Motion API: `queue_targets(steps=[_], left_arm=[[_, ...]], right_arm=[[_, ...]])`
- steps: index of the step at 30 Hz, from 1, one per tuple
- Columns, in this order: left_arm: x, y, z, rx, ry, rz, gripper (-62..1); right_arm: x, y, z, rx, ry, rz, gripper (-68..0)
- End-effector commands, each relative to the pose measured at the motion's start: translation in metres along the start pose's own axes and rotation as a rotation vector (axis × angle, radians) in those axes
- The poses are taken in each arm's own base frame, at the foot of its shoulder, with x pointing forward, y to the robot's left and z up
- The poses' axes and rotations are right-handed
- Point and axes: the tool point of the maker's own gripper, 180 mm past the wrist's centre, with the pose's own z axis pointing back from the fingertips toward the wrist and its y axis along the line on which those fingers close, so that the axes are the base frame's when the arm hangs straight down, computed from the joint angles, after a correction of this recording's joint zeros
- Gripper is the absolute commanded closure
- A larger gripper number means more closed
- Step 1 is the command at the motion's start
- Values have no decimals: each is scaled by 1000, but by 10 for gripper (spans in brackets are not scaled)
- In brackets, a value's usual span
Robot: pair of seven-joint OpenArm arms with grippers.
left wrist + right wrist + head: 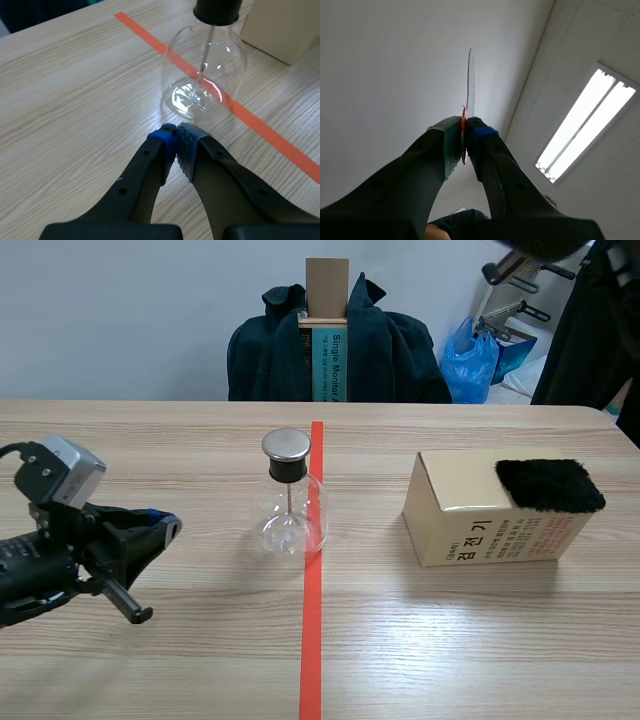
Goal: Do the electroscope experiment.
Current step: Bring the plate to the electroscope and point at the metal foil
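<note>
In the scene view, on a pale wooden table (480,640) before a grey wall (120,310), the electroscope (288,510) stands upright on the red tape line (312,640), rod vertical, apart from a fur-topped box (480,530). The left wrist view shows the left tool (176,135) closed on nothing, just short of it. In the right wrist view the right tool (464,135), aimed at the ceiling (600,40), pinches what seems a thin clear strip (470,80), lengthwise upward.
</note>
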Motion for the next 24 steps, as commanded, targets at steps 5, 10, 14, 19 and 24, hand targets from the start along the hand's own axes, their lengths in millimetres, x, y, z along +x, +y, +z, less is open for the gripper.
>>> queue_targets(steps=[5,10,14,19,24], left_arm=[[13,-20,-28,-68,-79,10,-32],[5,-28,-50,-73,-68,1,-32],[-1,-23,-60,-38,-60,16,-32],[-4,-16,-62,-12,-65,23,-32],[-7,-13,-61,0,-64,25,-32]], right_arm=[[-2,17,8,80,-18,-15,-8],[-11,46,21,157,15,-34,-8],[-19,69,33,220,42,-49,-8],[-22,96,48,283,58,-91,-8],[-22,128,60,345,69,-137,-8]])
